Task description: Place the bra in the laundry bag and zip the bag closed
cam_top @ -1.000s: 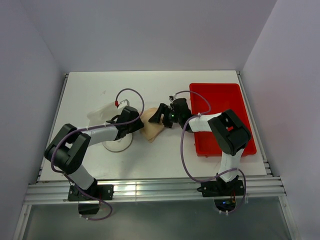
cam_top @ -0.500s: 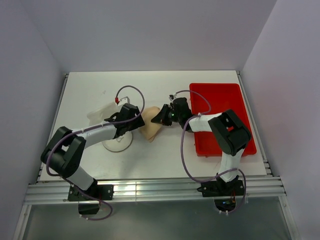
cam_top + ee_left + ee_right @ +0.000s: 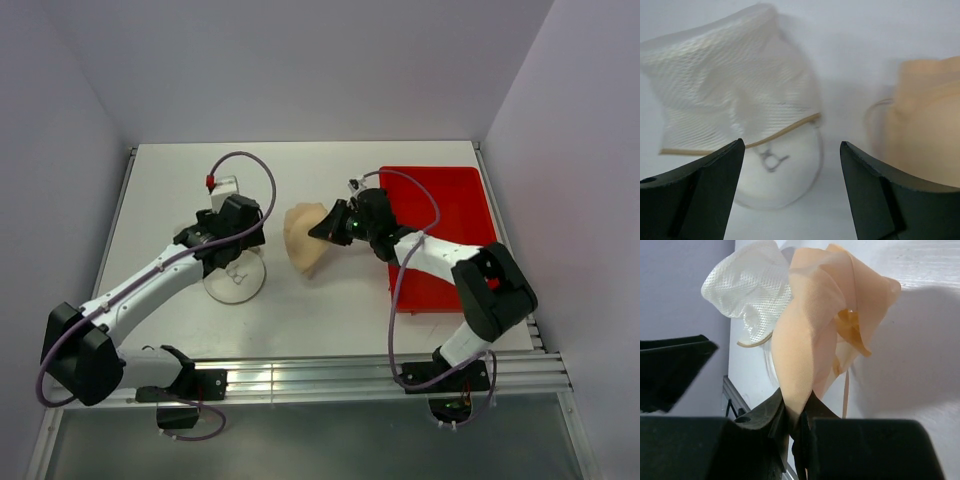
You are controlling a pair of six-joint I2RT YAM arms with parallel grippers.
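The peach bra (image 3: pixel 303 240) hangs folded from my right gripper (image 3: pixel 327 226), which is shut on one edge of it; in the right wrist view the fabric (image 3: pixel 812 335) rises from the pinched fingers of that gripper (image 3: pixel 797 412). The off-white mesh laundry bag (image 3: pixel 233 285) lies left of the bra, its round printed face (image 3: pixel 780 167) flat on the table and its mesh wall (image 3: pixel 725 80) crumpled behind. My left gripper (image 3: pixel 791 162) hovers open above the bag's face, holding nothing. The bra (image 3: pixel 925 130) is just right of its right finger.
A red rectangular tray (image 3: pixel 450 195) sits at the right of the white table (image 3: pixel 170 180), under the right arm. Grey walls close in on three sides. A metal rail runs along the near edge.
My right gripper has shut on the bra's edge and lifted it toward the back. My left gripper has opened, let go of the bra and moved left over the bag.
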